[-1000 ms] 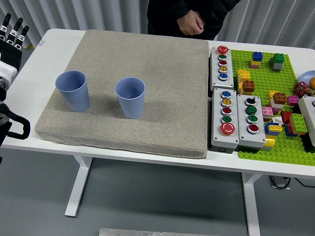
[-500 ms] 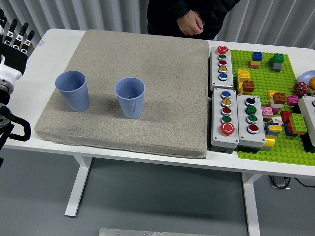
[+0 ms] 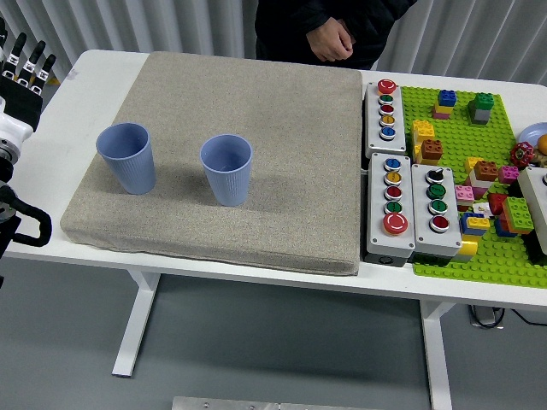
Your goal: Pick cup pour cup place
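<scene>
Two blue ribbed cups stand upright on a grey mat (image 3: 282,128): the left cup (image 3: 127,158) near the mat's left edge and the right cup (image 3: 226,169) a little to its right. My left hand (image 3: 21,73) hovers at the picture's left edge, beyond the mat and well apart from the left cup, its fingers straight and spread, holding nothing. My right hand does not show.
Three grey button boxes (image 3: 386,109) (image 3: 391,209) (image 3: 437,209) lie right of the mat. A green baseplate (image 3: 504,154) with several coloured bricks fills the right end. A person in black stands at the far side, hand (image 3: 332,40) held near the body.
My left hand has crept slightly rightward and down at the left edge. The cups have not moved.
</scene>
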Robot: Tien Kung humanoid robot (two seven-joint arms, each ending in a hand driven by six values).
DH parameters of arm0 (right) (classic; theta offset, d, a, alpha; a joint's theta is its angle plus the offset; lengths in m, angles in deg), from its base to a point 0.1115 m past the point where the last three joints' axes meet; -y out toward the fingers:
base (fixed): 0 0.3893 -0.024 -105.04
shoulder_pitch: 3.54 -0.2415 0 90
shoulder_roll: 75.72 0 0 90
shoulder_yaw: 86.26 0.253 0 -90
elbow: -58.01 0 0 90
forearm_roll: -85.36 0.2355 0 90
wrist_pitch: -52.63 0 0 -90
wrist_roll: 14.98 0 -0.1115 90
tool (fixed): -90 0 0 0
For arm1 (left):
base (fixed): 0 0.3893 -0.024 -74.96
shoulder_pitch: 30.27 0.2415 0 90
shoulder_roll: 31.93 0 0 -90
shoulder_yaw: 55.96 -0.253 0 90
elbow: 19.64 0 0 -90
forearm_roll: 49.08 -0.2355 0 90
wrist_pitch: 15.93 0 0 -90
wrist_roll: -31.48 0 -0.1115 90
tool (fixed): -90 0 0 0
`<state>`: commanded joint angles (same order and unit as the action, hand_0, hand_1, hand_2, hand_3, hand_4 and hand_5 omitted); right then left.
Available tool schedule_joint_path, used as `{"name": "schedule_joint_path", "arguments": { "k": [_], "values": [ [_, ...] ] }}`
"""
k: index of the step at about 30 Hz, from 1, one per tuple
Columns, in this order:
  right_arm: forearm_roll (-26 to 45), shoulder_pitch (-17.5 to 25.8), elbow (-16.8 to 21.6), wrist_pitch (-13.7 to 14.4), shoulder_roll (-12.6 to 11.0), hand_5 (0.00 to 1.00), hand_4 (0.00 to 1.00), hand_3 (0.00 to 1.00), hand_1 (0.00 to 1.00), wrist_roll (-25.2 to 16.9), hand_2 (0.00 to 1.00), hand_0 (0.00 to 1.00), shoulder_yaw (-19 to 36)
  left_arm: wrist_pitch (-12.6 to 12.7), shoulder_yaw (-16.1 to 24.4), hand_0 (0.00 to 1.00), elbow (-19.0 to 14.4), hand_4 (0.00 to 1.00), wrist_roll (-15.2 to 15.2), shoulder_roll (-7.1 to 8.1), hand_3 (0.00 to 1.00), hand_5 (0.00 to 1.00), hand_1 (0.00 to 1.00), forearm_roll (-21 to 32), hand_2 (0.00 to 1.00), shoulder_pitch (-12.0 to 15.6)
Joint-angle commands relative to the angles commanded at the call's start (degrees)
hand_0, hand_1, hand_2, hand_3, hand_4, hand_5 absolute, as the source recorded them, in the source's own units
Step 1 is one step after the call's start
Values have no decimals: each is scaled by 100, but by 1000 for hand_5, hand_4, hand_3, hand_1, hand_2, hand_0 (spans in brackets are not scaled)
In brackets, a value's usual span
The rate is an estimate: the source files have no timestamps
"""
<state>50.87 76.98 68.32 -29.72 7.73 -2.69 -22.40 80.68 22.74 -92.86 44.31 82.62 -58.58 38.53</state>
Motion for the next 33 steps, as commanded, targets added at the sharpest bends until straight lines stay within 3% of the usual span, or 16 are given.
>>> {"name": "schedule_joint_path", "arguments": {
  "k": [1, 2, 33],
  "values": [
    [6, -2, 0, -1, -1, 284, 317, 694, 687, -2, 734, 720, -2, 19, 9, 815, 3, 852, -15, 1, 998, 716, 805, -90, 943, -3],
    [10, -2, 0, -1, -1, 284, 318, 694, 687, -3, 733, 720, -3, 33, 15, 819, 5, 846, -23, 1, 990, 998, 808, -151, 942, -4],
    [40, -50, 0, 7, -6, 286, 319, 693, 687, -14, 733, 720, 4, 119, 103, 821, 22, 834, -72, -2, 982, 998, 810, -434, 941, -19]
  ]
}}
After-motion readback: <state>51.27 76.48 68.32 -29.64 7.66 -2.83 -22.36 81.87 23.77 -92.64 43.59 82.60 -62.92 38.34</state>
